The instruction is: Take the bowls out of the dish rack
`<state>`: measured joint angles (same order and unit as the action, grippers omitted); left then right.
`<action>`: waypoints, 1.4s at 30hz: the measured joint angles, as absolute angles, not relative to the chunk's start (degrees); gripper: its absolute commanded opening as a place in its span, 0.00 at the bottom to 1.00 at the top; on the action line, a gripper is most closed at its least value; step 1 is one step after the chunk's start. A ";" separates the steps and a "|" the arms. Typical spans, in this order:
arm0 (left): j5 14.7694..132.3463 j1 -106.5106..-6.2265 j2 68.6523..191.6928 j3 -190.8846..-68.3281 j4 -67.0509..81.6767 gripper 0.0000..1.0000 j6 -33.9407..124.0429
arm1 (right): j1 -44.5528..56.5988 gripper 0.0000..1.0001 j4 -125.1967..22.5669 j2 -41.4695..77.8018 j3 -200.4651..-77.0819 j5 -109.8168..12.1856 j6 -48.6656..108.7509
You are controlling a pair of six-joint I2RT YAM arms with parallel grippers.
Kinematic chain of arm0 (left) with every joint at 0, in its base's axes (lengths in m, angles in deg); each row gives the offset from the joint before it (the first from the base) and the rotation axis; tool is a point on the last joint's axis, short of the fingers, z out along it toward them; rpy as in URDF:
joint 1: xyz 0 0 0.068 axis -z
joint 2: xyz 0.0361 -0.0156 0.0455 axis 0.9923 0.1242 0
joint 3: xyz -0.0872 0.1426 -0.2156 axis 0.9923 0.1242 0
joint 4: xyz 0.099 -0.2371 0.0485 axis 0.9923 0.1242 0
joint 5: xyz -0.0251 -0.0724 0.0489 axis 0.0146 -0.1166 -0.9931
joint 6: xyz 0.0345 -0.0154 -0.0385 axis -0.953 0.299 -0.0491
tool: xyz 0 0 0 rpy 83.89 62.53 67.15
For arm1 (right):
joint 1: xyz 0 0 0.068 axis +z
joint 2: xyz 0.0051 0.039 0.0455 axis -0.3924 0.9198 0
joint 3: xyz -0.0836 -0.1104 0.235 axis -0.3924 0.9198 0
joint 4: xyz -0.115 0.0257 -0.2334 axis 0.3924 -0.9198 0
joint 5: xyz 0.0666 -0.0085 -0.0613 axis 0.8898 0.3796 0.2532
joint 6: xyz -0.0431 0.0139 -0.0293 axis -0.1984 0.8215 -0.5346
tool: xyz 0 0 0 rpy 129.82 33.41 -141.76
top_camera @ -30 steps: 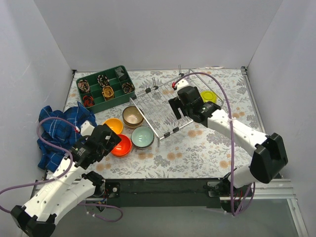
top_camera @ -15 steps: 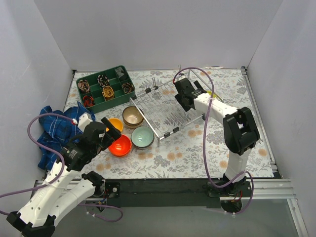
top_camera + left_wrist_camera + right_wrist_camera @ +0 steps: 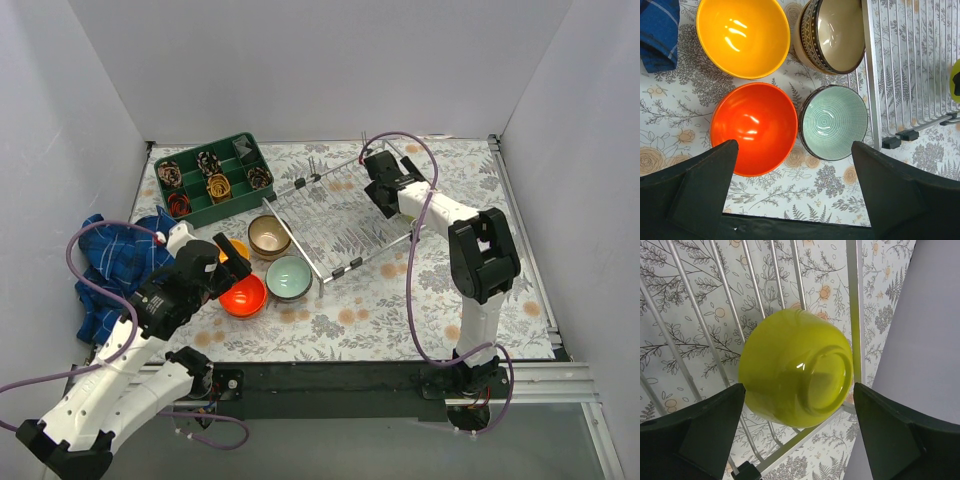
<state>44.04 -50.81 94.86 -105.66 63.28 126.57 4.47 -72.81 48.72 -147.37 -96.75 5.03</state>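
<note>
Four bowls stand on the table left of the dish rack: orange-yellow, beige, red-orange and pale grey-green. My left gripper is open and empty, hovering above the red-orange and grey-green bowls. A lime green bowl lies tilted in the rack's far right corner, its base towards the right wrist camera. My right gripper is open just above it, one finger on each side, not touching. In the top view my right gripper hides this bowl.
A dark green divided tray with small patterned items sits at the back left. A blue checked cloth lies at the left edge. The rack's wires run close round the lime bowl. The white side wall is close on the right.
My right gripper has swung to the rack's far right corner, over the lime bowl. My left gripper has drawn up and back a little from the red-orange bowl, still open.
</note>
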 measured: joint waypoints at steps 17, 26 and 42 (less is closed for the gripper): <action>44.98 -50.81 95.06 -105.66 61.60 0.98 124.93 | 3.66 0.97 -68.48 51.36 -146.03 -94.54 0.05; 45.13 -50.81 95.06 -105.66 61.58 0.98 124.74 | 3.73 0.74 -65.51 50.45 -143.52 -94.50 -0.98; 47.25 -50.81 95.02 -105.62 58.45 0.98 124.06 | 6.79 0.18 -71.08 41.53 -142.10 -90.46 1.84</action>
<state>47.25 -50.81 95.02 -105.62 58.45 124.06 6.79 -71.08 41.53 -142.10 -90.46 1.84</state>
